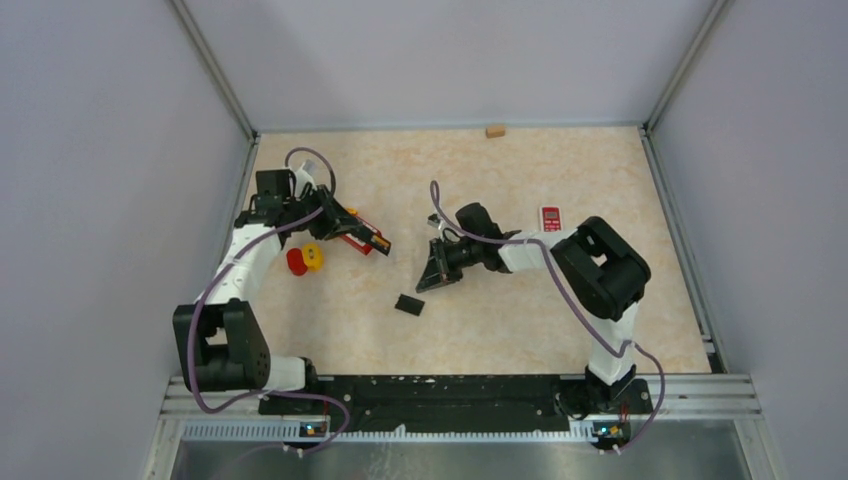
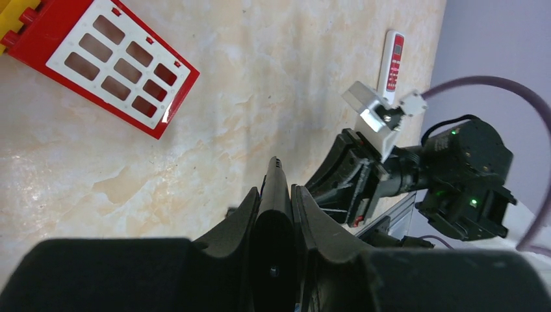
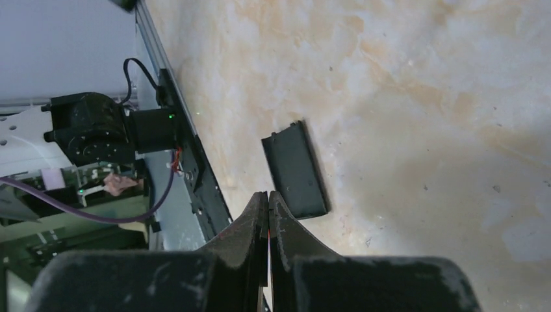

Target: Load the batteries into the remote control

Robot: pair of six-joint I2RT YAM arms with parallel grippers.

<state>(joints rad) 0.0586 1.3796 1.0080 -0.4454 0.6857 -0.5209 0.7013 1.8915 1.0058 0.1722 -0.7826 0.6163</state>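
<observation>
The task looks partway through, and how far cannot be settled from these views. The left gripper (image 2: 275, 195) is clamped on a slim dark object seen edge-on, which I take to be the remote control (image 2: 275, 170). It is held off the surface (image 1: 520, 320) on the left side, about midway between near and far. Because only its thin edge faces the wrist camera, the battery bay is hidden there, so I cannot tell whether all the cells are seated.

A small black rectangular cover (image 3: 295, 170), probably the battery door, lies flat near the middle of the surface. It is just near and left of the right gripper (image 3: 268, 198), so the bay appears to be open and closing it is not yet done.

The right gripper has its fingers pressed together with nothing visible between them, and it points down toward the black cover.

An orange-and-black battery shows in the bay of the held remote; none lie loose on the bare surface that I can make out.

A second, white-and-red remote (image 1: 551, 218) lies far right behind the right arm, and a red toy panel (image 2: 110, 62) lies on the surface near the left gripper.

What is left, at the least, is refitting the cover.
</observation>
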